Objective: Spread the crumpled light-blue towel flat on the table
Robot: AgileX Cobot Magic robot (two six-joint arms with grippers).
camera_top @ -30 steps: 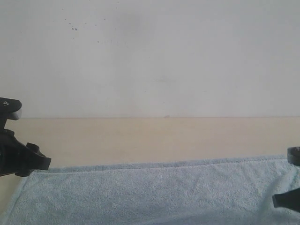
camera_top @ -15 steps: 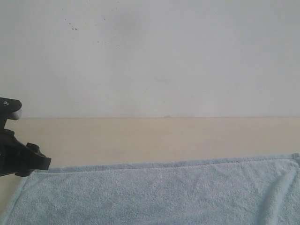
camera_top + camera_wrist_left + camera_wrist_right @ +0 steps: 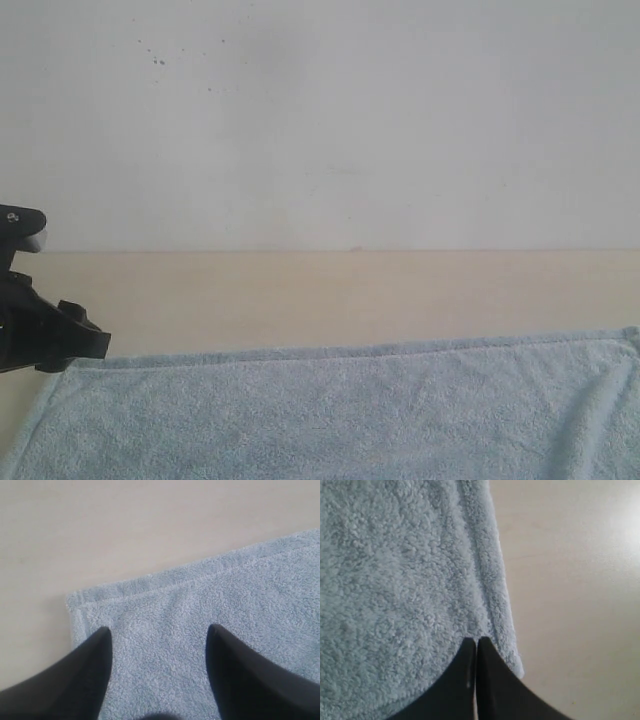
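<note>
The pale light-blue fluffy terry towel [image 3: 350,420] lies flat on the smooth beige wood-tone table [image 3: 330,295]. Over one towel corner the black left gripper [image 3: 159,630] stands spread, empty. Over the towel's side hem the right gripper [image 3: 476,641] is pinched together, empty.

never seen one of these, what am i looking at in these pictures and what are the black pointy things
This is a robot with two arms, each ending in a two-fingered hand. The wide picture is from a camera off the arms: a light-blue towel lies spread on a beige table. The other two come from cameras on the wrists, so the black points are the fingers. The left hand is open over a towel corner, holding nothing. The right hand is shut at the towel's hemmed edge, with no cloth seen between its fingers.
</note>
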